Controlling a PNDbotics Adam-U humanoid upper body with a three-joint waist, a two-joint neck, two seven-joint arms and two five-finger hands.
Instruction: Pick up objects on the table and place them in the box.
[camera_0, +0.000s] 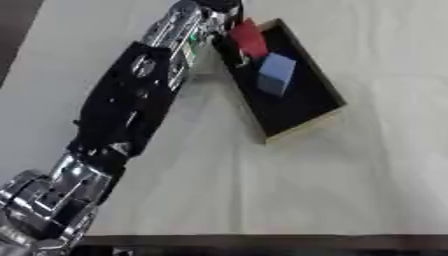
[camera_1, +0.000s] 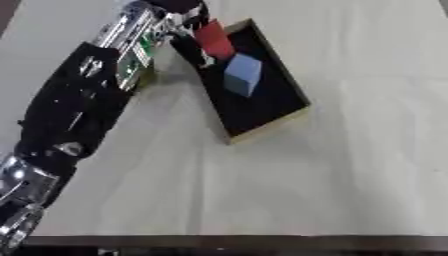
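Left eye view: the box, upper centre on the pale surface, holds a blue cube. Right eye view: the left hand, at the top, holds a red block over the box's far end.

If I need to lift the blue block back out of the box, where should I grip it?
Take the blue block from above, fingers on its two free side faces: it sits tilted inside the box, whose low walls it stands above.
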